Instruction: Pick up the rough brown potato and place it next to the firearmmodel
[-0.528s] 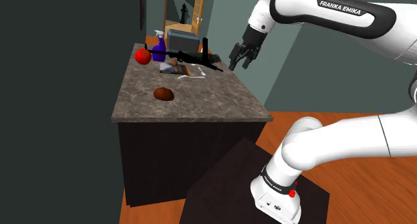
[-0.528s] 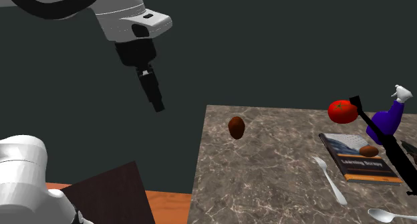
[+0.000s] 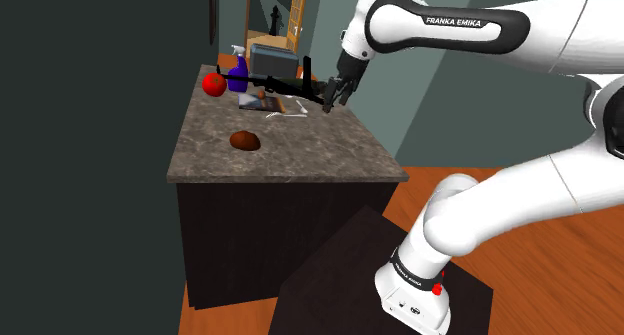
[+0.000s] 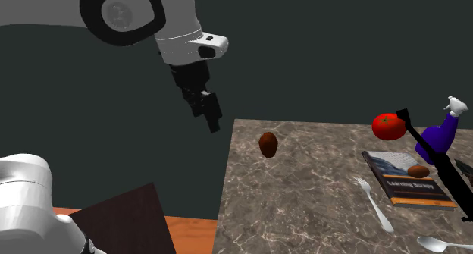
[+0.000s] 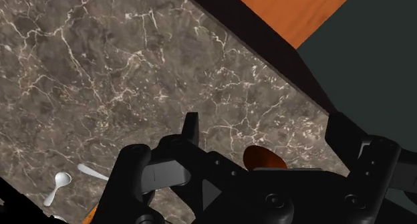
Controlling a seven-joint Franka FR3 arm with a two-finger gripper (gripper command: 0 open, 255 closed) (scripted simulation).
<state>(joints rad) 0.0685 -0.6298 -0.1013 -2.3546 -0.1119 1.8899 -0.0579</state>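
My claw (image 4: 214,120) hangs just outside the counter's edge, fingers spread wide and gripping nothing. The brown potato (image 4: 268,144) sits below it, just ahead of my fingertips. The black firearm model (image 4: 438,169) lies well beyond that.

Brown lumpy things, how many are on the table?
2. The big potato lies alone on the marble top; a smaller brown lump rests on the book. Others may be hidden.
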